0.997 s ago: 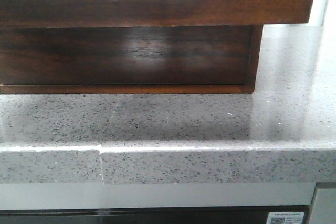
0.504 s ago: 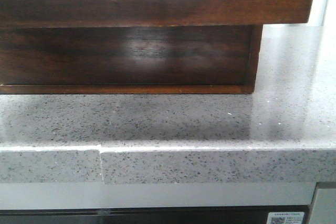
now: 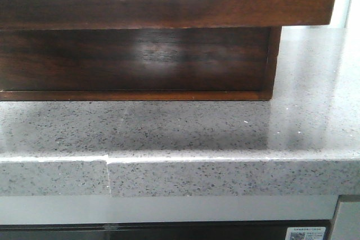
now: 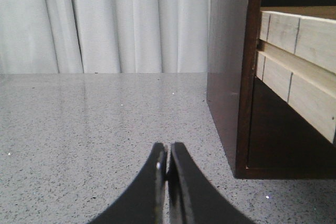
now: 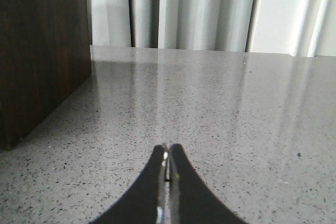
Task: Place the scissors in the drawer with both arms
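The drawer (image 3: 169,4) is a wide dark reddish-brown wood front across the top of the front view. A pale round-cornered cut-out shows in its top edge, and it juts out over the lower cabinet front (image 3: 135,60). The scissors are out of view in every frame. Neither gripper shows in the front view. My left gripper (image 4: 168,149) is shut with nothing in it, low over the speckled counter, with the cabinet's corner (image 4: 244,103) close beside it. My right gripper (image 5: 168,149) is also shut and empty, over the counter beside the cabinet's dark side (image 5: 42,51).
The grey speckled stone counter (image 3: 185,133) carries the cabinet, and its front edge (image 3: 185,175) has a seam at the left. Pale wooden drawer sides (image 4: 296,51) stick out of the cabinet in the left wrist view. White curtains (image 5: 210,9) hang behind the counter.
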Controlling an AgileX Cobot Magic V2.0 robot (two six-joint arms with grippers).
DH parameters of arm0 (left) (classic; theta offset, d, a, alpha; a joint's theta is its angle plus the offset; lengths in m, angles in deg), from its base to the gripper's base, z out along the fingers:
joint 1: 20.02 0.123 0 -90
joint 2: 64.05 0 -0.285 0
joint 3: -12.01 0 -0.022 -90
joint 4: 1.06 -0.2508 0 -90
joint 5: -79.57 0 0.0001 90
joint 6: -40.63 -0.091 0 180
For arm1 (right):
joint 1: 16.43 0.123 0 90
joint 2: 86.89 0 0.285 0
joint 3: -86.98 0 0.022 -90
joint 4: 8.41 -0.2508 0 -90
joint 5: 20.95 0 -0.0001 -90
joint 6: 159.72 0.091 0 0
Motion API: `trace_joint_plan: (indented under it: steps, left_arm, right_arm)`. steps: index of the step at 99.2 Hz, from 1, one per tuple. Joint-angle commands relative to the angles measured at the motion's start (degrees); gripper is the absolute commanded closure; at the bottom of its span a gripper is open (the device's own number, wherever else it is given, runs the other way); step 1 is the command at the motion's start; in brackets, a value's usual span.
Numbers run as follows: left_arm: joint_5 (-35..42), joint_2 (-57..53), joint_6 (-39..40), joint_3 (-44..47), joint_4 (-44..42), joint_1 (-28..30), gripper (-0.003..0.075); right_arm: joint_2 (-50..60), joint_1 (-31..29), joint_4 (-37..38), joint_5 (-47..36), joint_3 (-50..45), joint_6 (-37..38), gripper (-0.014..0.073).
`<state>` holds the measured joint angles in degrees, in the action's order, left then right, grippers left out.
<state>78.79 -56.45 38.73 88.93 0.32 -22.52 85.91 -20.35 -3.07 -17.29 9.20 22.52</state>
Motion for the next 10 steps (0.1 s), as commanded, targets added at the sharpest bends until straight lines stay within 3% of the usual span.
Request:
trace_joint_plan:
  steps: [1, 10]
  left_arm:
    - [4.5, -1.9, 0.5, 2.1, 0.1, -0.2, 0.0741]
    - [4.5, -1.9, 0.5, 2.1, 0.1, -0.2, 0.0741]
  right_arm:
    - [1.3, -0.4, 0.1, -4.9, -1.0, -0.8, 0.0662]
    - [1.3, -0.4, 0.1, -4.9, -1.0, -0.8, 0.0662]
